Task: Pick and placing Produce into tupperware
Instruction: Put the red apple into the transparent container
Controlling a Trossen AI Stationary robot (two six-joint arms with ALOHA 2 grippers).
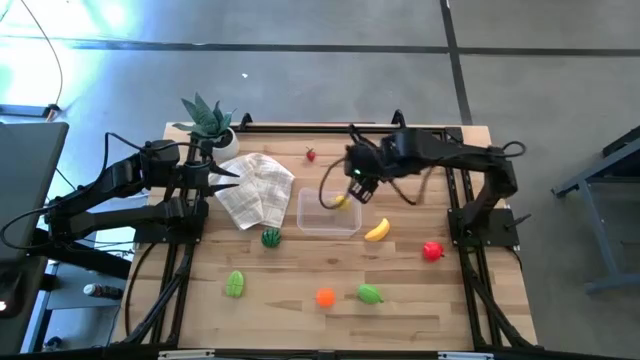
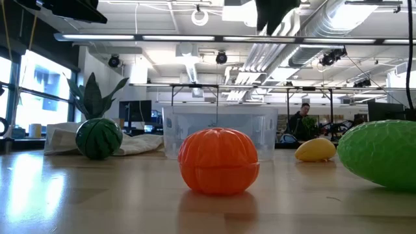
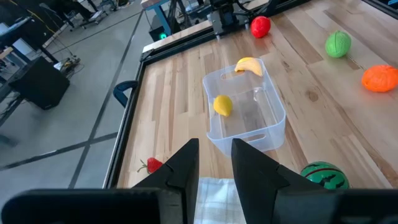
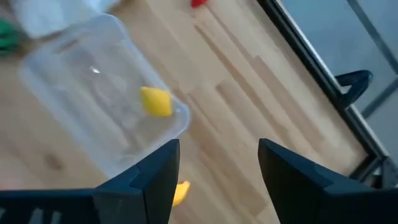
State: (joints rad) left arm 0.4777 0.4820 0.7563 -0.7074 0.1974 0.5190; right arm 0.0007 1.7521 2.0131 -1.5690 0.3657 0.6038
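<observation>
High view: the tupperware [image 1: 329, 211] sits near the middle of the wooden counter [image 1: 300, 310], and everything else is placed from it. A yellow lemon [image 1: 341, 201] lies inside it, close to the wall on the right arm's side. The right end effector [image 1: 357, 184] hangs above that same side of the tupperware; in the right wrist view its two fingers [image 4: 155, 174] stand well apart with nothing between them, and the lemon [image 4: 156, 101] shows below, inside the container.

The left end effector [image 1: 228, 172] rests over a crumpled cloth [image 1: 256, 190] beside the tupperware on the left arm's side. In the left wrist view its fingers [image 3: 181, 168] have a narrow gap between them and hold nothing.

A banana [image 1: 377, 230] lies just outside the tupperware on the right arm's side, with a red apple [image 1: 432, 250] farther out that way. A small watermelon [image 1: 270, 237] sits near the tupperware's front corner on the left arm's side. An orange [image 1: 325, 297] and two green fruits [image 1: 370, 294] lie farther forward. A strawberry [image 1: 311, 154] is behind the tupperware, and a potted plant [image 1: 209, 122] stands at the back corner.
</observation>
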